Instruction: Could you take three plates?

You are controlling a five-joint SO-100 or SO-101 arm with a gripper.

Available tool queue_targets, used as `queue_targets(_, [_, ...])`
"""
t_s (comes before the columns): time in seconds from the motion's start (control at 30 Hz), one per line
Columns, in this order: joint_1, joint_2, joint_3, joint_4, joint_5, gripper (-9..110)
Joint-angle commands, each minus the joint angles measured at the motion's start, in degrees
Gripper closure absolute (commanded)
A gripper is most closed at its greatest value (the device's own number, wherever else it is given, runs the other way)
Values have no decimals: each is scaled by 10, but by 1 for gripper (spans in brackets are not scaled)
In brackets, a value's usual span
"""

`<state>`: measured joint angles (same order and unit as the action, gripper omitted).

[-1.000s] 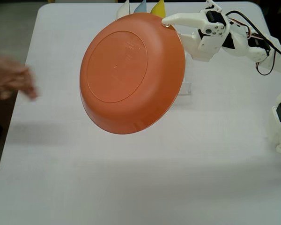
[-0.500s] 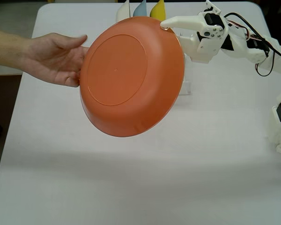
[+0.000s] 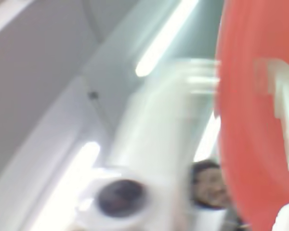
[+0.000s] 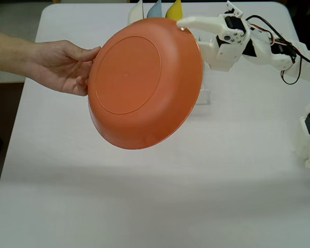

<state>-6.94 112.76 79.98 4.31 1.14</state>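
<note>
Orange plate: round, shallow, glossy orange plastic plate (image 4: 144, 82), up in the air and tilted, its underside with a raised circular base ring facing the fixed camera; in the wrist view it fills the right side as a blurred orange-red curve (image 3: 245, 120).
Where it hangs: above the white tabletop (image 4: 144, 206), clear of the surface, in front of the clear plate rack (image 4: 204, 96).
Gripper: white two-finger gripper (image 4: 182, 26) lets go of the orange plate at its upper right rim, jaws opening around the edge, one white finger (image 4: 199, 21) lying along the top.
Hand: a person's bare hand (image 4: 62, 64) reaches in from the left of the fixed view, fingers touching the plate's left rim.
Behind the plate: only tips peek over its top edge, a yellow plate (image 4: 174, 9), a light blue plate (image 4: 155, 8) and a cream-white plate (image 4: 137, 11), standing on edge.
Count: one orange, one yellow, one light blue, one cream-white; four plates, one gripper, one hand.
Wrist view extras: very blurred; ceiling strip lights (image 3: 166, 36) and a person's face (image 3: 209, 185) low down.
</note>
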Motion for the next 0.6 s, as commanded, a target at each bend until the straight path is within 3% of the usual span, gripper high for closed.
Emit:
queue_targets(0.0, [12, 29, -8, 24, -31, 62])
queue_targets(0.33, [89, 103, -8, 203, -110, 66])
queue_targets(0.47, [145, 117, 4, 270, -121, 96])
queue_targets(0.57, [200, 118, 25, 306, -108, 102])
